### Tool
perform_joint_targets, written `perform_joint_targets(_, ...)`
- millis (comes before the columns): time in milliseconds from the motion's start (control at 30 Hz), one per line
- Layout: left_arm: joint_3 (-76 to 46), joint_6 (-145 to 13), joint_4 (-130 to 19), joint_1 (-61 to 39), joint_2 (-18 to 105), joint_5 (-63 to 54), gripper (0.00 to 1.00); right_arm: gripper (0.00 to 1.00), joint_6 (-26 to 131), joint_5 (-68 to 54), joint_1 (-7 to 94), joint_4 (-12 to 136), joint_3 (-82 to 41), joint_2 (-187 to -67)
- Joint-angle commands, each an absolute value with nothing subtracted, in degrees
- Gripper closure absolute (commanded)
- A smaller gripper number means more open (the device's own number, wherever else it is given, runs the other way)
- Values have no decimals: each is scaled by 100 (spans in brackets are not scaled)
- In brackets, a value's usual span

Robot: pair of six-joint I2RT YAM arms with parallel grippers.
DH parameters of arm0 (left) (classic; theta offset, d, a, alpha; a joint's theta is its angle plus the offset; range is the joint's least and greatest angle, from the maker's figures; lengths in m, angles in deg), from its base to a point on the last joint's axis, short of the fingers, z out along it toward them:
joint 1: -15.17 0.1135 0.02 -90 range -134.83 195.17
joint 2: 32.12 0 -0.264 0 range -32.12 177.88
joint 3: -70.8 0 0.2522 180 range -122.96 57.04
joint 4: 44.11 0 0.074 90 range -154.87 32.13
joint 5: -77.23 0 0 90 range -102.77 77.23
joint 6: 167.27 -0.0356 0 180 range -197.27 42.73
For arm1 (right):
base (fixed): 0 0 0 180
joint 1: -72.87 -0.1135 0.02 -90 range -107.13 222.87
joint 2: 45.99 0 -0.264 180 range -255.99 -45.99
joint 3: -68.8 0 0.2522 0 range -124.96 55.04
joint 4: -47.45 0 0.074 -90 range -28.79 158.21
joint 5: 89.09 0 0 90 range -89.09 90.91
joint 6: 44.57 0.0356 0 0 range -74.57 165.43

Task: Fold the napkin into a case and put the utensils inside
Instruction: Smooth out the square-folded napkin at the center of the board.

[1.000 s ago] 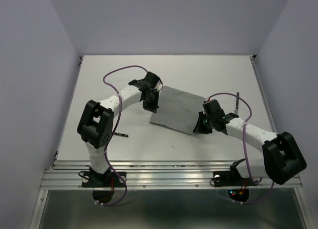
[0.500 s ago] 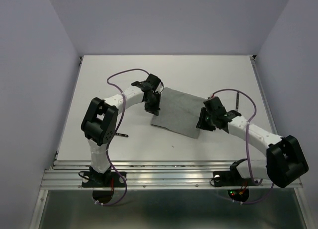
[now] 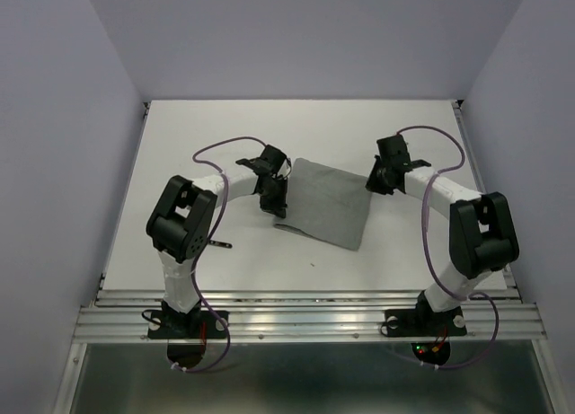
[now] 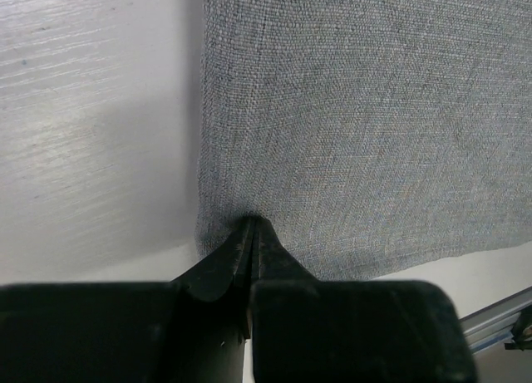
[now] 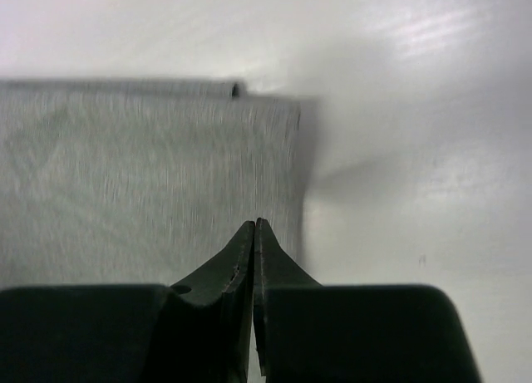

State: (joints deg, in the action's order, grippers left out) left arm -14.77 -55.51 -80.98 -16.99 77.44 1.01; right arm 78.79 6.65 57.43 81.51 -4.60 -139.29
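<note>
Two tools are pressed shut: the left tool [image 4: 250, 227] presses down on the napkin [image 4: 349, 109] at its left edge, while the right tool [image 5: 254, 232] is closed on nothing visible, poised over the far right corner. The napkin lies flat on the counter [image 3: 207, 127], so folding looks underway; next probably comes a right-side grip, then drawing one side across

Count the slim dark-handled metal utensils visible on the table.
1: the slim dark utensil lies beside the left arm's elbow, apart from the plain grey cloth napkin. Others may be hidden under the right arm.
</note>
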Motion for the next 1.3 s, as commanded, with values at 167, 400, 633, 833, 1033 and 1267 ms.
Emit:
perform_joint_targets(167, -985, -5530, -8204, -1735, 7389, 226, 91, 97, 7233, 864, 6039, 7782, -1623, -15337)
perform_joint_targets(400, -1353, -5767, -8712, -1753, 7063, 165, 91, 98, 6951, 804, 6092, 7817, -1976, -15718)
perform_joint_targets(633, -2899, -5916, -9091, -1630, 7378, 7, 90, 97, 6924, 144, 6014, 7765, -1888, -14909)
perform_joint_targets(833, -4058, -5855, -9074, -1331, 8301, 41, 90, 96, 7144, -199, 5724, 7835, -1581, -14452)
perform_joint_targets(1033, -4824, -5609, -8890, -1261, 9118, 156, 90, 96, 7565, -427, 5565, 7590, -931, -14328)
perform_joint_targets(1267, -4747, -5477, -8793, -1260, 9620, 112, 91, 96, 7549, -226, 5512, 7501, -561, -14715)
